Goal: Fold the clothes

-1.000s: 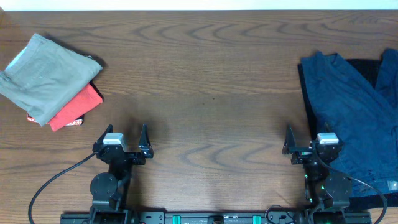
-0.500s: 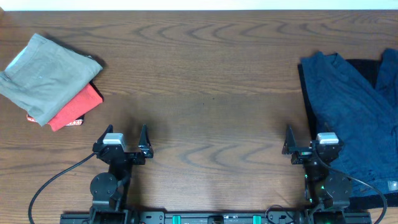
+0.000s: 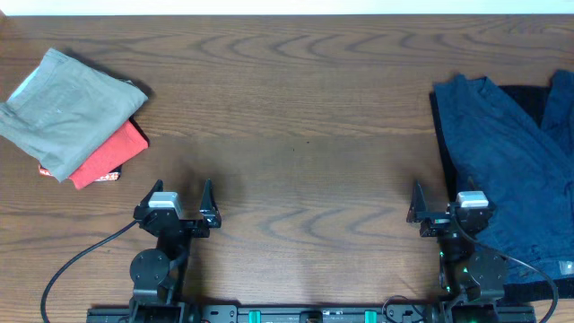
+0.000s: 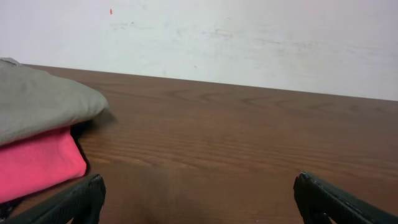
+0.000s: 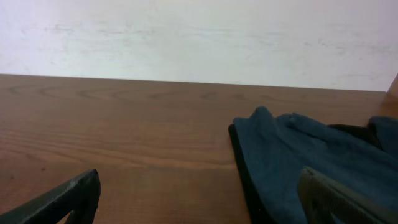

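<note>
Trousers (image 3: 502,170) lay rumpled along the bench's right edge, long axis running far to near, just right of my right gripper (image 3: 442,195), which, like the left gripper (image 3: 182,192), stood wide open and empty, so I judged the right arm nearer.

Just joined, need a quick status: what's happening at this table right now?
Nothing is being handled. The left tool and right tool sit open and empty near the front edge of the table. The navy trousers lie unfolded in a heap at the robot's right, partly over a black cloth, close beside the right tool. A folded grey-khaki garment rests on a folded red garment at far left. Folding the trousers has not started.
</note>
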